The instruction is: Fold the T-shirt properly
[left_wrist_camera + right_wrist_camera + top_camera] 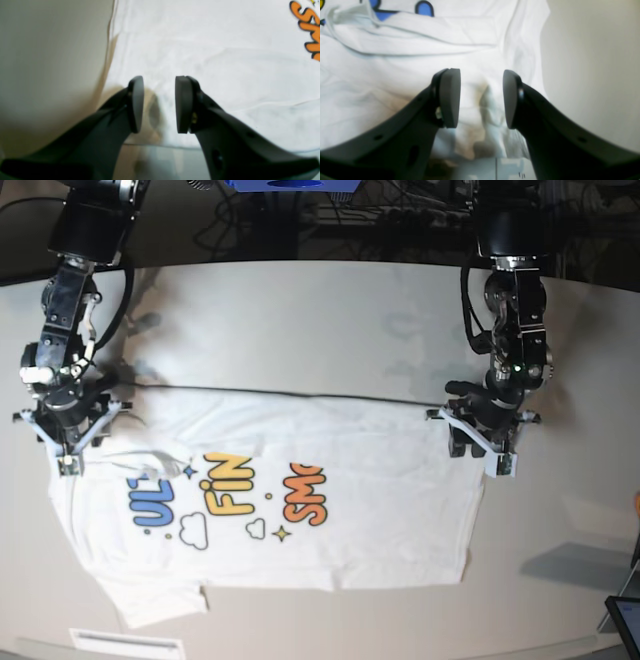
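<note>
L wrist: left claw [159, 105] hangs over the shirt's [212, 62] corner, jaws parted w/ a clear gap and nothing between them; the hem runs just under the tips, bare surface [50, 62] off to one side, orange print at the far edge. R wrist: right claw [481, 98] also stands parted and empty, over bunched, creased cloth nr the shirt [407, 75] edge; blue letters at top, surface [590, 62] beside. Base: shirt [380, 520] lies print-up across the surface [300, 320], far part already looks folded over to a straight long edge, one sleeve sticks out at the near corner; right claw [68, 442] sits at one end of that edge, left claw [478, 438] at the other. Judgement: step in hand is prob. regrasping both end corners for the next fold. To do it well: come straight down, pinch all layers at each corner, not just the top one; close both together, lift evenly, keep the cloth taut between arms so the edge stays straight. Right end is rumpled, so a missed or partial pinch is likeliest there.
</note>
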Controlling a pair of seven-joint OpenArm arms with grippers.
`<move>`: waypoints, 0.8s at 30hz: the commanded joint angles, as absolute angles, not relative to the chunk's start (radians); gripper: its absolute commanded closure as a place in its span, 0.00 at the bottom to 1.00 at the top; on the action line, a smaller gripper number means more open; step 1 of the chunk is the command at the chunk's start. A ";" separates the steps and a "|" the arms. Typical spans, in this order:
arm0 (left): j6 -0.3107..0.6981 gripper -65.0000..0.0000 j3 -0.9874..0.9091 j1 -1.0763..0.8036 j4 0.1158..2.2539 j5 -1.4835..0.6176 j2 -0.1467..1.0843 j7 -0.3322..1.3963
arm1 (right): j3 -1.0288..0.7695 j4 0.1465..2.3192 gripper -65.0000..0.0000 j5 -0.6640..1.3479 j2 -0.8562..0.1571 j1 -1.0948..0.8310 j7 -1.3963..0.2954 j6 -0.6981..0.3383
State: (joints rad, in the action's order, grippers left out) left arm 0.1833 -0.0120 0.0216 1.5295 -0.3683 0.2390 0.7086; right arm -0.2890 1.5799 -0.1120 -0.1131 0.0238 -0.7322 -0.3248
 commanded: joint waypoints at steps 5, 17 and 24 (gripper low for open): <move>0.182 0.68 0.027 0.056 1.434 -0.372 0.249 0.671 | -0.289 1.593 0.60 -0.108 -0.120 0.041 -0.713 -0.332; 0.182 0.68 0.071 -0.004 1.395 -0.372 0.291 0.656 | -0.306 1.435 0.60 -0.108 -0.120 0.038 -0.714 -0.332; 0.182 0.68 0.070 -0.102 1.480 -0.372 0.334 0.656 | -0.325 1.446 0.60 -0.108 -0.124 -0.012 -0.742 -0.332</move>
